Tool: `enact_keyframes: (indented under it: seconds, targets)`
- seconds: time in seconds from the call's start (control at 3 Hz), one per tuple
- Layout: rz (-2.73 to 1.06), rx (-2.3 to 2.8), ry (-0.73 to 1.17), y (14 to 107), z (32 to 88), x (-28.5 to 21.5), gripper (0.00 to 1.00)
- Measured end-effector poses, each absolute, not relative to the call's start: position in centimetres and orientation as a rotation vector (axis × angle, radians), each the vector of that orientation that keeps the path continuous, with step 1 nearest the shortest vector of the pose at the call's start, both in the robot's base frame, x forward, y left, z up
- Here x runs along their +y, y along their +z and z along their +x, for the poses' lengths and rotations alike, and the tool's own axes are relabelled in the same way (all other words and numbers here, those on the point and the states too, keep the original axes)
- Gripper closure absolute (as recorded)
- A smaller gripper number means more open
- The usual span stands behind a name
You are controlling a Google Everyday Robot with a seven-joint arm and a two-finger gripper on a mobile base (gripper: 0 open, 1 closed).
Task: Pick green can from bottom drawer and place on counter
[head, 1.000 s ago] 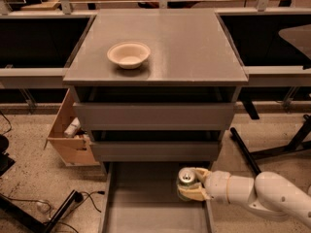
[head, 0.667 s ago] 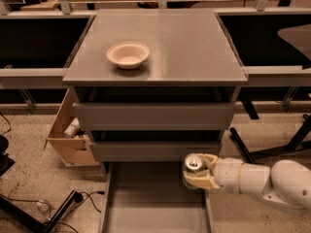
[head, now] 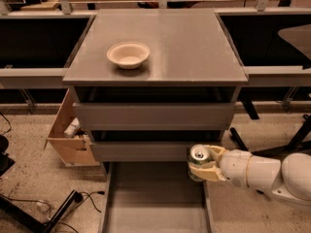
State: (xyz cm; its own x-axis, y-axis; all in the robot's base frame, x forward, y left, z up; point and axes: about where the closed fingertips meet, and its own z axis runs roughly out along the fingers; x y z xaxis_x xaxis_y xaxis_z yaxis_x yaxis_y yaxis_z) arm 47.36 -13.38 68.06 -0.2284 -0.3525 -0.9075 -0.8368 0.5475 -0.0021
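1. Can: the small green drink can, silver top up, sits upright in the gripper. It hangs over the right rim of the open drawer, level with the front of the closed drawer just above. It is clear of the drawer floor and well below the counter. Judging from this, the pick looks done and the carry to the counter is the step in hand.
2. Counter: the broad grey top of the cabinet, the largest thing in view and the can's goal. The next move likely calls for a straight lift past both closed drawer fronts and the counter's front lip. Only then should the can travel inward, so it does not knock the edge.
3. Drawer: the lowest of three, pulled out toward the camera. Nothing shows on its flat grey floor.
4. Arm: white and rounded, it enters from the lower right and reaches left, nearly level, low beside the cabinet's right front corner.
5. Box: brown cardboard, on the floor against the cabinet's left side, well apart from the can.
6. Bowl: pale and round, on the counter's left half. The right half shows bare surface for the can.
7. Gripper: tan fingers close on the can from the right, one high and one low.
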Motion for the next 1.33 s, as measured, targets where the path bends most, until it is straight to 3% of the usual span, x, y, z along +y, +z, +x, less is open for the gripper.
enact_keyframes:
  seconds: [0.67,1.33]
  targets:
    - [-1.069,1.816,0.499,79.1,49.1,-14.2,1.00]
    - [-0.835,1.733,0.360,94.1,55.8,-14.5,1.00]
